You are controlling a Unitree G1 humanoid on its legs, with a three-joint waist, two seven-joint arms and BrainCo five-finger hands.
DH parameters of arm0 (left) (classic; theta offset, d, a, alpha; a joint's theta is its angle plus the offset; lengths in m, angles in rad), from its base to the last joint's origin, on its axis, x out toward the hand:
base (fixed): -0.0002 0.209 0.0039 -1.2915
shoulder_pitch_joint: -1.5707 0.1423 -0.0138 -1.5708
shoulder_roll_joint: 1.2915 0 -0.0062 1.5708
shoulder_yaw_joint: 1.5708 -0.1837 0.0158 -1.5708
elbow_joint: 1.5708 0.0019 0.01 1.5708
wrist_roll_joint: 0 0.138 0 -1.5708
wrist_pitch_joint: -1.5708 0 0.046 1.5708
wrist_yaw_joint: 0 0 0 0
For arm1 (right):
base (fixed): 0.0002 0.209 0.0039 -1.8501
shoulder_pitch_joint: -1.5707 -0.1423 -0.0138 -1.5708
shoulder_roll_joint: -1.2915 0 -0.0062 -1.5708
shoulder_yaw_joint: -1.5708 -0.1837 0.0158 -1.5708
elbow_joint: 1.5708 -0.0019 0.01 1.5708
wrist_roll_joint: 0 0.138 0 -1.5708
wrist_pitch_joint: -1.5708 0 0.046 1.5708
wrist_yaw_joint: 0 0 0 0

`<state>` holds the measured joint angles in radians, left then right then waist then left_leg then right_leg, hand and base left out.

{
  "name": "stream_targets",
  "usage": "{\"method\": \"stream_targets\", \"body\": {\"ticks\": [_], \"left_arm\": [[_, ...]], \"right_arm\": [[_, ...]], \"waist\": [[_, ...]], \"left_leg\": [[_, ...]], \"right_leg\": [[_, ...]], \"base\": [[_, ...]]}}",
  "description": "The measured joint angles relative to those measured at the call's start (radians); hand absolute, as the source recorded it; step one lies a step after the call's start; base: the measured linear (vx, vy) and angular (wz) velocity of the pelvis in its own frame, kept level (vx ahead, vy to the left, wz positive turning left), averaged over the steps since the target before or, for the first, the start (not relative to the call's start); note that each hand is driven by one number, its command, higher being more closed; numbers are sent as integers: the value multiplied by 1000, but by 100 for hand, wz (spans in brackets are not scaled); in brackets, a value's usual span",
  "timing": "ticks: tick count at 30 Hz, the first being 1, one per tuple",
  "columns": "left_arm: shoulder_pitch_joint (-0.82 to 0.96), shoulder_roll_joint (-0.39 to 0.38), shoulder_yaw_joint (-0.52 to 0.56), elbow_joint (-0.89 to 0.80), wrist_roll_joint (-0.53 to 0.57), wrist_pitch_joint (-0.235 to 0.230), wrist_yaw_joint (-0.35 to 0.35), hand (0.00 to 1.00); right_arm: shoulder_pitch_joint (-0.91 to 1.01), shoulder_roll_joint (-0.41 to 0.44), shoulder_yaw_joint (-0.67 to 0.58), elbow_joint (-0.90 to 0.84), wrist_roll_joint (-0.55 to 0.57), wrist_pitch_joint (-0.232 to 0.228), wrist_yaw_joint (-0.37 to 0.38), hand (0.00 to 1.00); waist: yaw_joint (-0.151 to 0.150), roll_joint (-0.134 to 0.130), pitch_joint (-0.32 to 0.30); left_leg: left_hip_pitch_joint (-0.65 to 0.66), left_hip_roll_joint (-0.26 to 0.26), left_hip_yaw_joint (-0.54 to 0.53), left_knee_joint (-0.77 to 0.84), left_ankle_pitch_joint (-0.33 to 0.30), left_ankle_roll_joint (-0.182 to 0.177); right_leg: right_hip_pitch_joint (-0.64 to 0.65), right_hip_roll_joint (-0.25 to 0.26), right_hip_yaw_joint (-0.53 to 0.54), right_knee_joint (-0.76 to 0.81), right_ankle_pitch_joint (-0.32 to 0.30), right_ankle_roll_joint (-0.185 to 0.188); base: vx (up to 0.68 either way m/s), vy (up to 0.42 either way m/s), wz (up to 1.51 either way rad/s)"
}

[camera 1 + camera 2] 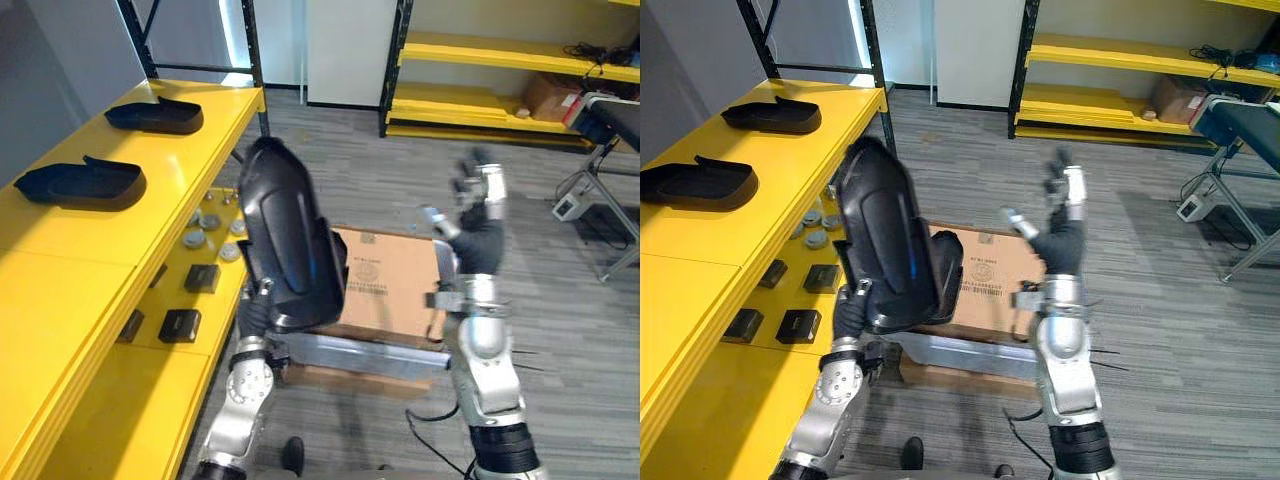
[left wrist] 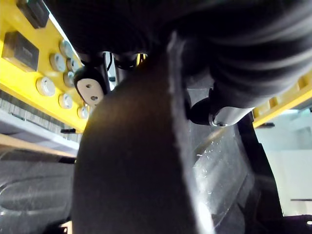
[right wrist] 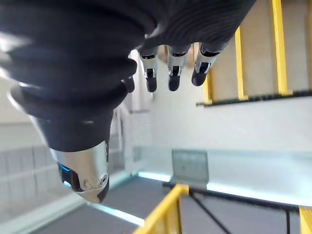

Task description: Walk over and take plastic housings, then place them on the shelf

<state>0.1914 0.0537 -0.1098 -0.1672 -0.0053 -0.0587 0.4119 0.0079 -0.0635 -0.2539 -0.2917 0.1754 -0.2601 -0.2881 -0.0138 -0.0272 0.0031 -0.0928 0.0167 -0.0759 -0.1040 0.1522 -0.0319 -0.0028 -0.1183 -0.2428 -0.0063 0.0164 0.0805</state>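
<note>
Clutching a black plastic housing (image 1: pixel 285 235) upright, the left hand (image 1: pixel 256 312) readies it for the nine-o'clock yellow shelf (image 1: pixel 90 270); right hand (image 1: pixel 482 192) floats splayed, empty.

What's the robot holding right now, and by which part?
The left hand grips a black plastic housing by its lower end, held upright; the right hand is open and empty.

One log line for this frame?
left robot hand: grips plastic housing upright beside yellow shelf | right robot hand: open, empty | shelf: two housings
</note>
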Motion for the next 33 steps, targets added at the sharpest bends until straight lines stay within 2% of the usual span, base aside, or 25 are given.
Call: {"method": "stream_targets", "body": {"ticks": [2,4,7,10,11,12,15,18,21,22,23,24,25,26,28,30,31,32,33], "left_arm": [[45,-5,45,-45,0,-22,-3,100],[82,-21,75,-73,0,-35,-14,100],[121,-33,83,-110,0,-46,-25,100],[137,-36,81,-124,-1,-71,-64,100],[137,-36,80,-126,-1,-72,-70,100],[137,-34,71,-133,-2,-77,-88,100],[137,-30,50,-139,-5,-79,-111,100],[137,-33,28,-141,-21,-79,-130,100],[137,-52,-4,-169,-22,-78,-152,100],[137,-57,-22,-192,-22,-78,-153,100],[137,-61,-30,-208,-22,-78,-154,100],[137,-67,-37,-224,-23,-78,-157,100],[137,-73,-37,-228,-23,-80,-161,100],[137,-80,-36,-226,-23,-79,-161,100],[137,-91,-41,-224,-25,-79,-160,100],[137,-87,-55,-223,-30,-85,-165,100],[137,-84,-58,-220,-31,-93,-169,100],[121,-90,-68,-197,-33,-101,-171,100],[85,-86,-81,-151,-41,-102,-173,100]], "right_arm": [[75,-2,-99,59,14,-5,-30,0],[131,-7,-142,166,10,-1,-39,0],[185,-9,-206,388,11,50,-32,0],[199,-24,-250,715,18,86,-1,0],[200,-27,-249,771,20,92,11,0],[208,-28,-241,938,21,106,44,0],[231,-8,-237,1104,21,132,81,0],[276,38,-204,1157,21,162,110,0],[280,59,-141,1157,19,162,119,0],[273,60,-119,1148,19,162,119,0],[266,60,-108,1135,17,160,119,0],[257,58,-95,1124,11,158,119,0],[242,57,-79,1112,8,158,119,0],[226,51,-74,1097,1,158,120,0],[205,33,-40,1066,-11,156,119,0],[182,36,-12,1063,-20,156,120,0],[160,37,0,1062,-21,156,121,0],[136,38,10,1063,-21,159,121,0],[122,43,25,1072,-21,165,118,0]], "waist": [[-11,7,-7],[-25,14,-16],[-26,28,-25],[-26,42,-31],[-25,42,-31],[-25,39,-29],[-22,37,-22],[-15,34,-10],[-11,31,32],[2,32,49],[4,32,62],[3,40,68],[6,25,85],[21,28,89],[29,37,94],[33,22,90],[33,26,90],[32,48,83],[40,37,82]], "left_leg": [[1,1,0,0,-1,-1],[2,1,1,0,-5,-1],[1,2,1,0,-6,-2],[-4,3,-5,0,-8,1],[-5,3,-6,0,-8,1],[-5,3,-21,0,-8,1],[-5,-1,-58,1,-8,1],[-8,-9,-110,1,-6,-2],[-48,-44,-200,57,-5,-3],[-80,-70,-229,94,-8,0],[-109,-75,-217,117,-15,11],[-126,-68,-178,134,-32,36],[-147,-53,-74,153,-60,75],[-164,-23,51,174,-75,97],[-174,48,324,224,-94,99],[-174,77,478,267,-146,91],[-189,101,541,313,-156,106],[-209,111,571,350,-156,117],[-210,85,561,364,-179,128]], "right_leg": [[-1,1,1,0,-3,1],[-2,1,1,-2,-6,3],[-2,1,1,-5,-7,3],[2,2,-4,-9,-7,3],[4,3,-6,-9,-7,3],[16,5,-22,-11,-8,3],[34,5,-61,-2,-22,4],[44,-4,-123,56,-67,10],[50,-46,-262,177,-139,14],[52,-69,-328,231,-173,21],[56,-87,-382,259,-191,22],[67,-104,-438,276,-203,24],[84,-123,-501,282,-207,27],[96,-133,-536,285,-211,31],[146,-146,-629,282,-216,52],[187,-168,-697,244,-206,70],[192,-175,-715,237,-204,74],[198,-180,-725,243,-208,81],[209,-196,-724,240,-208,80]], "base": [[0,0,0],[0,0,0],[0,0,0],[0,0,3],[20,-20,18],[24,-28,24],[23,-35,38],[-4,-47,70],[9,-34,138],[-8,-19,153],[-2,-5,181],[15,5,182],[14,16,163],[22,22,137],[20,41,124],[79,77,101],[130,129,71],[142,174,60],[130,161,50]]}}
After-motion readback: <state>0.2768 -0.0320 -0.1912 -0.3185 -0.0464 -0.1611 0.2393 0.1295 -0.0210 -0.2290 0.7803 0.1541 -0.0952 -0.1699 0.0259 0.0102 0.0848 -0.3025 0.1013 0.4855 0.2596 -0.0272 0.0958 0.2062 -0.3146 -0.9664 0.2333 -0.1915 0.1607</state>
